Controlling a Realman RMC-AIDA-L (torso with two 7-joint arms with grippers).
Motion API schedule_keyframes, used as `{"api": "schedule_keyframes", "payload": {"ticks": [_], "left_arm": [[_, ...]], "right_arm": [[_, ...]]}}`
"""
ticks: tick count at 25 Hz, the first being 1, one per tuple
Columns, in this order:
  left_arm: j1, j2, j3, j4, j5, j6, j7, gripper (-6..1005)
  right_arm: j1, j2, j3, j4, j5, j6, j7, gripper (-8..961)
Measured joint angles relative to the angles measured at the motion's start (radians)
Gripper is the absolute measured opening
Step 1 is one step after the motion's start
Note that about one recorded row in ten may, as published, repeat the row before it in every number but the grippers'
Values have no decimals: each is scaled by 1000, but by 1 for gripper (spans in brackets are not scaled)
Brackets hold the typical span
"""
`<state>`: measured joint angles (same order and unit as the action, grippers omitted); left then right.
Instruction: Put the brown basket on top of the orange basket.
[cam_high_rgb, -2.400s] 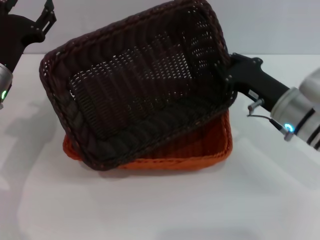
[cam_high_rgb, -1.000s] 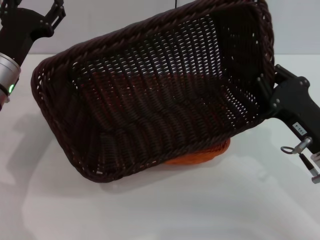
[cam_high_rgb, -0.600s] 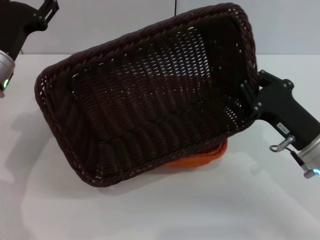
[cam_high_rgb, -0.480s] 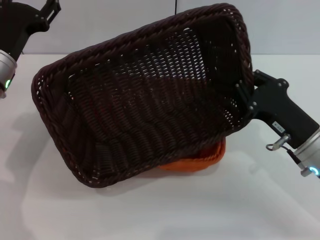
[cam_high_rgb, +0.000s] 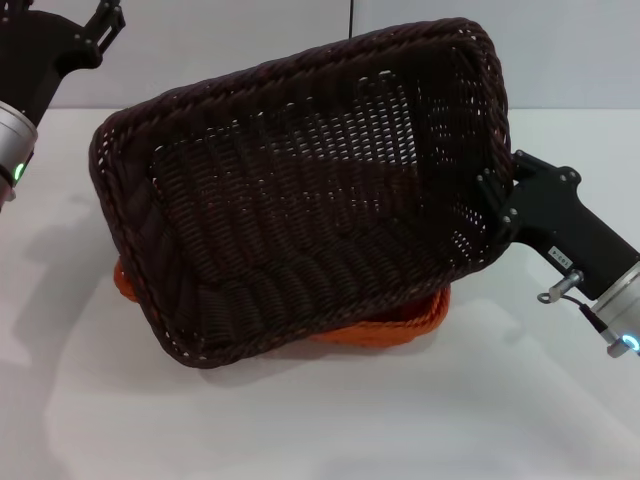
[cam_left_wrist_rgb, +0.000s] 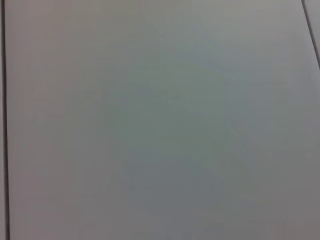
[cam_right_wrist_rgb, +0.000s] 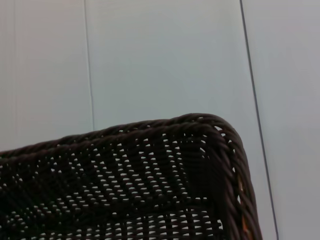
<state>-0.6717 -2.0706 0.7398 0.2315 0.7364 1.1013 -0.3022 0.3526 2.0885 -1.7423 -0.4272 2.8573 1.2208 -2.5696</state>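
Raised slightly, brown basket tilts from right hand, over orange basket.

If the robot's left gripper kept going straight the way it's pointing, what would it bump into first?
Probably nothing close. The left gripper sits at the head view's top left, pointing up and away from the brown basket. Its wrist view shows only a plain pale wall, so that likely comes first, though depth is unclear.

White table, pale panelled wall

A plain white table fills the lower part of the head view, with soft grey shadows on its left side. Behind it stands a light grey wall crossed by thin dark vertical seams; the wrist views show the same pale panels and narrow seam lines.
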Motion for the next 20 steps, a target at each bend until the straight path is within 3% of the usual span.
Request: {"api": "schedule_keyframes", "payload": {"ticks": [8, 20], "left_arm": [[-6, 0, 0, -9, -2, -2, 0, 832], [-21, 0, -5, -9, -2, -27, 0, 832]], "right_arm": [[30, -8, -8, 2, -2, -93, 49, 194], [40, -12, 3, -4, -3, -81, 54, 415]]}}
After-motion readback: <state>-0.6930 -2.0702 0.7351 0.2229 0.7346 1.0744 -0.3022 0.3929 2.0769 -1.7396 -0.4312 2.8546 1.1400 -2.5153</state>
